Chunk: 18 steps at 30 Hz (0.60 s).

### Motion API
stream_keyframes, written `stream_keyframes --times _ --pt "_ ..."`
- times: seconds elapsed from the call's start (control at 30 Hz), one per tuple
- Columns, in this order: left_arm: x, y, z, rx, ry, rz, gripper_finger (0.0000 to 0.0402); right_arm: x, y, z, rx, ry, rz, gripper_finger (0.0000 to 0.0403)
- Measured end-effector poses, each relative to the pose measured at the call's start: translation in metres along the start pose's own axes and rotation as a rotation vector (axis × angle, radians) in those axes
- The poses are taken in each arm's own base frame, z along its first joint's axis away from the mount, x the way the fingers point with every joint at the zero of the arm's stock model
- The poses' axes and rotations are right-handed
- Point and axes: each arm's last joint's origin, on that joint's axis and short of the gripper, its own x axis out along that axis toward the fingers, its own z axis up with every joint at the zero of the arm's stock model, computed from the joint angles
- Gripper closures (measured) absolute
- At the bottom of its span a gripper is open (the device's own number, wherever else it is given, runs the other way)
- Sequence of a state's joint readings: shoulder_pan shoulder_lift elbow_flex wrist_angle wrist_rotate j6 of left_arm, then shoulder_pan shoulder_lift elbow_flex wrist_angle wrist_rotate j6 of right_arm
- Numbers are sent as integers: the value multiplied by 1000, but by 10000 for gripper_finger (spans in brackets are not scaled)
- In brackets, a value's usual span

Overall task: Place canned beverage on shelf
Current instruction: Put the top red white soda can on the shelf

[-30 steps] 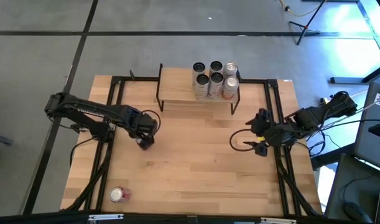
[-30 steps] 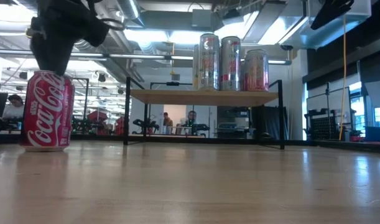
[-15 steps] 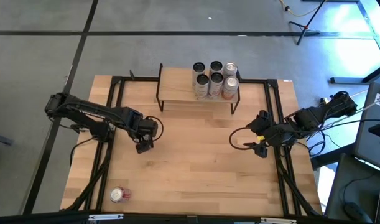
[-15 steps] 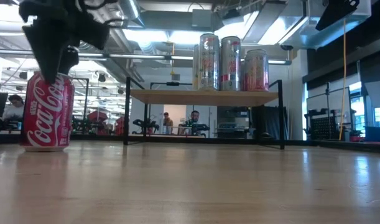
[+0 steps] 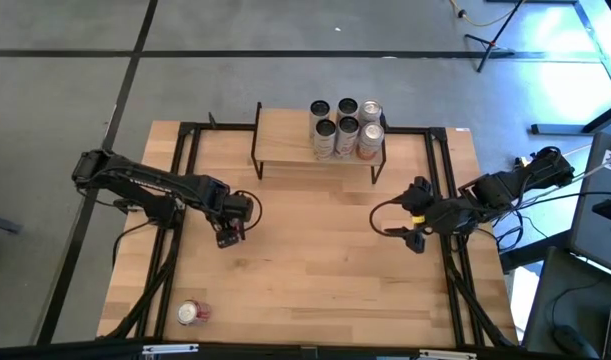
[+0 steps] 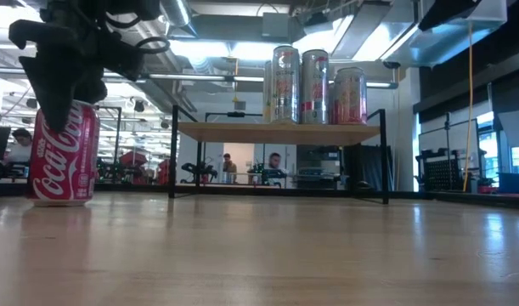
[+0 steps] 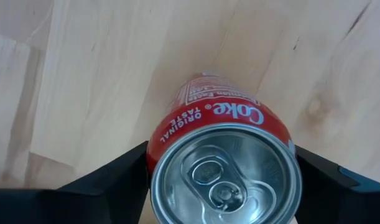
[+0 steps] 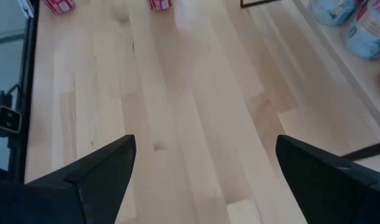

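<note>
While the red Coke can [image 7: 224, 165] stands upright, lid up, the left gripper [image 7: 222, 177] straddles it, fingers spread.

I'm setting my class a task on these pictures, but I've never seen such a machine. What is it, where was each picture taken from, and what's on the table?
It is a robot with two dark arms at a wooden table, each ending in a two-fingered hand. One picture looks straight down from above, one looks level across the tabletop, and two come from wrist cameras. A small shelf at the far edge carries a cluster of cans. The left hand is lowered around an upright red Coke can; whether it grips yet is unclear. The right hand waits open and empty near the right edge. A second red can sits near the front left corner.
</note>
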State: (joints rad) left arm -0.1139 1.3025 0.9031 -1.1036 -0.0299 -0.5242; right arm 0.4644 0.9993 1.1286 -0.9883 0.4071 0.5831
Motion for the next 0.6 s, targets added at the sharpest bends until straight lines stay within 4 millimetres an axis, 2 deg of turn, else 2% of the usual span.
stream_keyframes --times 0.1,0.23,0.43,0.6 --pt "0 0 1 -65 -20 12 104 0 0 0 20 -3 0 29" --pt "0 -4 0 -40 -52 42 100 0 0 0 25 -3 -2 29" --pt "-4 -8 -3 17 -57 34 130 0 0 1 43 -15 -7 29" --pt "-37 -16 11 33 -142 -51 130 1 4 8 98 -101 -2 29"
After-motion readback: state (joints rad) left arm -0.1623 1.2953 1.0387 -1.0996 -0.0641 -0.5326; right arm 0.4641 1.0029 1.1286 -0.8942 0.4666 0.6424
